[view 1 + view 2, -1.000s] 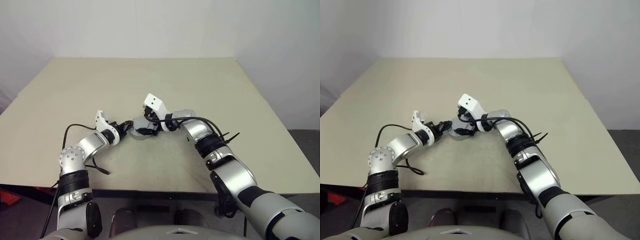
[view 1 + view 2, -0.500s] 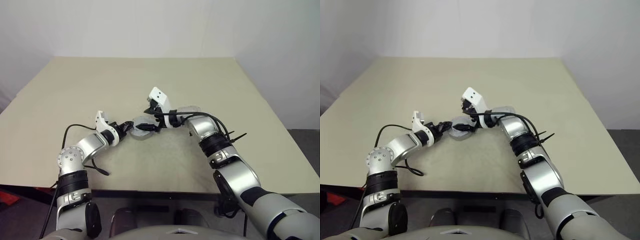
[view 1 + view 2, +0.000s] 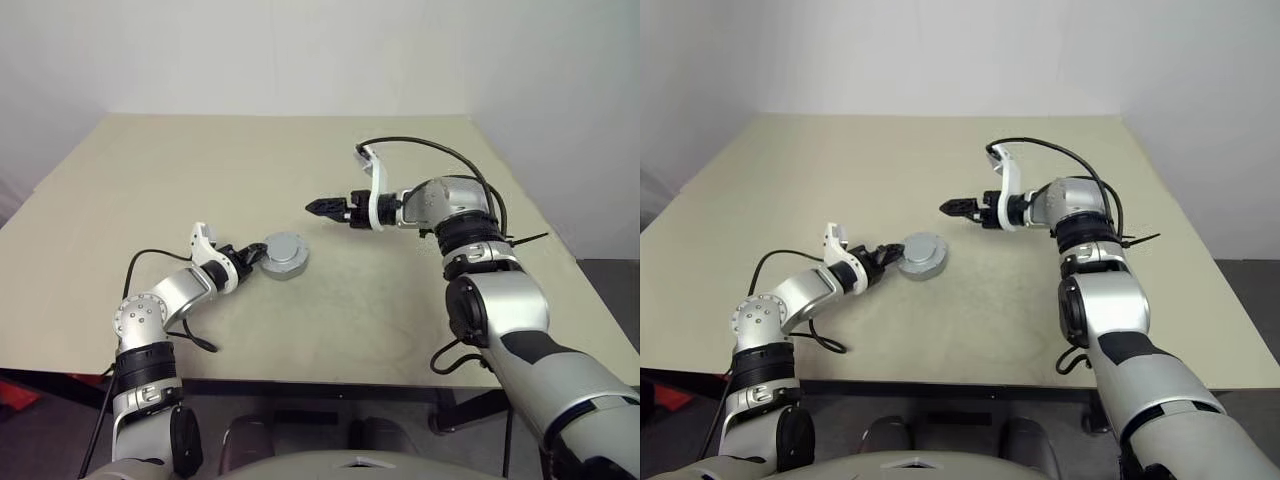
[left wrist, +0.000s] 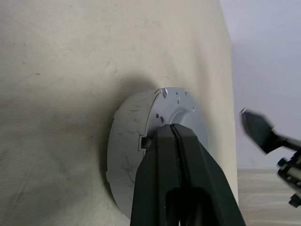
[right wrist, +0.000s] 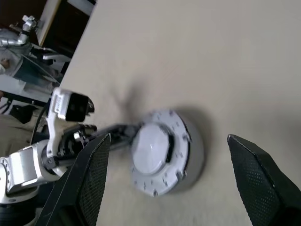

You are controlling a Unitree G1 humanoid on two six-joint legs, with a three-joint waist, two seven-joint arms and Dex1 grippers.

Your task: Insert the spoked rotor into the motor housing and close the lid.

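a lab - bare beige table (image 3: 400, 330), blank white wall (image 3: 300, 50).

The right gripper (image 3: 318, 206), which a second ago sat over the housing (image 3: 286, 256) beside the left gripper (image 3: 254, 254), has pulled away from it, lifting and swinging out toward the robot's right. It now hangs above the tabletop (image 3: 400, 310), apart from the housing, fingers spread wide and empty. The housing's closed silver top, earlier covered by that gripper, is now in plain sight.

I count one closed motor housing (image 3: 285, 256) on one table (image 3: 420, 300), and two grippers: left (image 3: 258, 254), right (image 3: 317, 206).
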